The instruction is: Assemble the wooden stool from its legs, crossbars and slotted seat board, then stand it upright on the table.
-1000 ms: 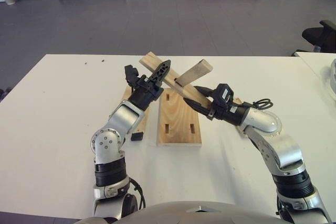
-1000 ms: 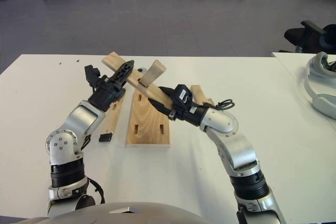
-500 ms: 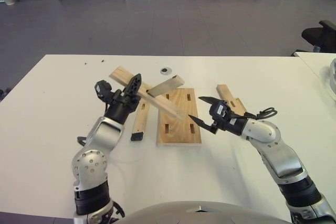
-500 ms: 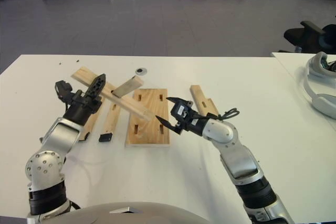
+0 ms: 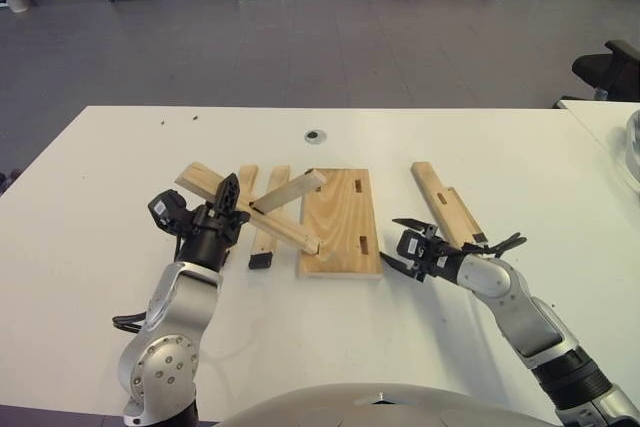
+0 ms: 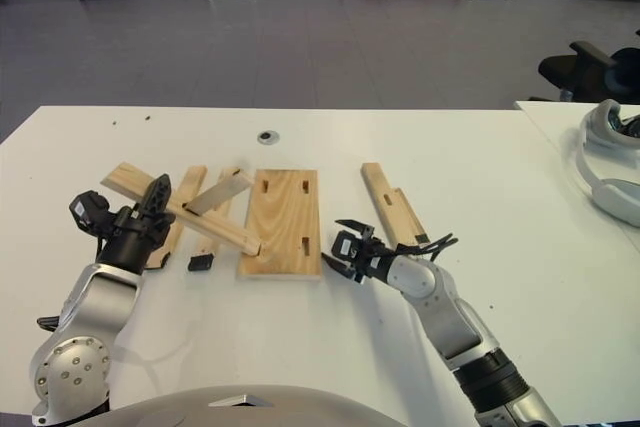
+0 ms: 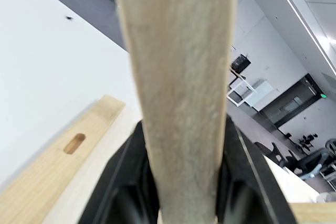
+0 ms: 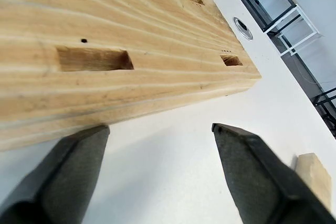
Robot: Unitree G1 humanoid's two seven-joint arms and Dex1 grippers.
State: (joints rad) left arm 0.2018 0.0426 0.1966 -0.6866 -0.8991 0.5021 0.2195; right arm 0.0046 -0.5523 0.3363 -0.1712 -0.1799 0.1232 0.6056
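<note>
My left gripper (image 5: 226,209) is shut on a long wooden leg (image 5: 262,219), which slants down until its far end rests by the seat board's front left corner. A shorter crossbar (image 5: 292,190) angles off that leg. In the left wrist view the leg (image 7: 178,77) sits clamped between the black fingers. The slotted seat board (image 5: 340,209) lies flat mid-table. My right gripper (image 5: 406,248) is open, low over the table at the board's front right corner; the right wrist view has the board's edge (image 8: 131,30) just beyond the spread fingertips (image 8: 63,177).
Two flat wooden pieces (image 5: 270,215) lie left of the board, partly under the held leg, with a small black part (image 5: 261,261) in front. More wooden pieces (image 5: 445,204) lie to the right. A round grommet (image 5: 316,135) sits behind. A headset (image 6: 612,162) rests at the far right.
The left arm swung the leg-and-crossbar piece down and leftward to the table. The right gripper came off the leg, opened, and dropped to the board's front right corner.
</note>
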